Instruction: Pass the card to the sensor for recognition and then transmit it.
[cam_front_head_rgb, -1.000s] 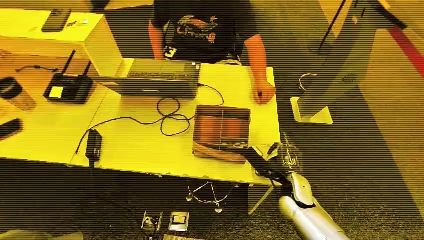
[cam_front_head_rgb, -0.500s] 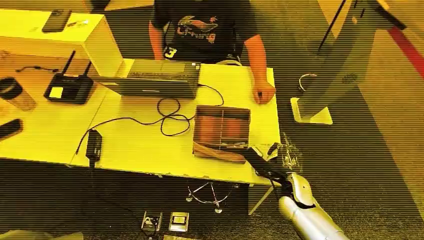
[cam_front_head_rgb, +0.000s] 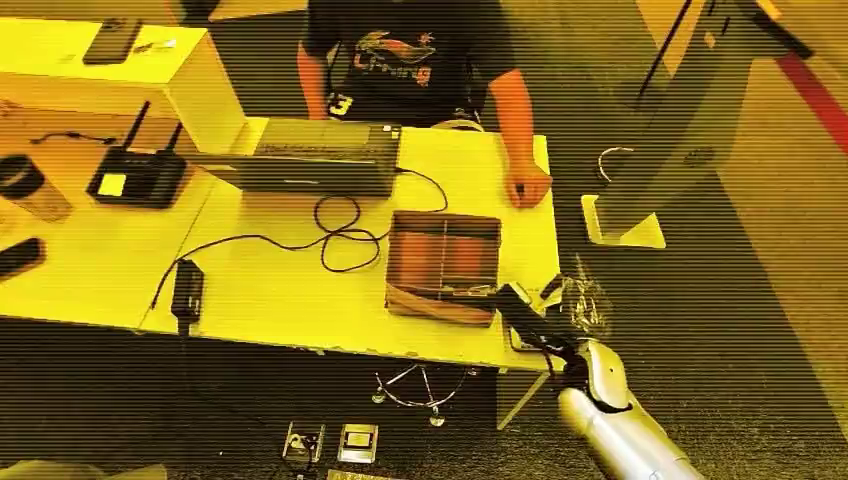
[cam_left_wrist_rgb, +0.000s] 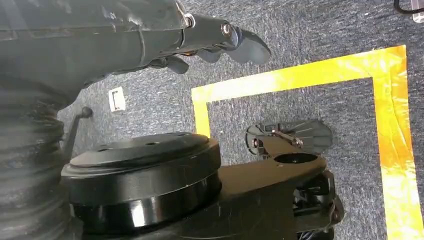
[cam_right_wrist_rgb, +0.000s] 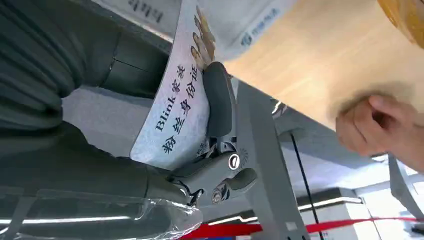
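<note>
At the near right corner of the yellow-lit table (cam_front_head_rgb: 300, 290), a pale printed card with dark lettering (cam_right_wrist_rgb: 175, 112) is pinched between the thumb and fingers of the right hand (cam_front_head_rgb: 528, 318), just right of the brown compartmented wooden box (cam_front_head_rgb: 444, 262). A person's hand (cam_front_head_rgb: 527, 187) rests on the far right edge. The left hand (cam_left_wrist_rgb: 220, 42) hangs over grey carpet, its fingers loosely curled on nothing.
</note>
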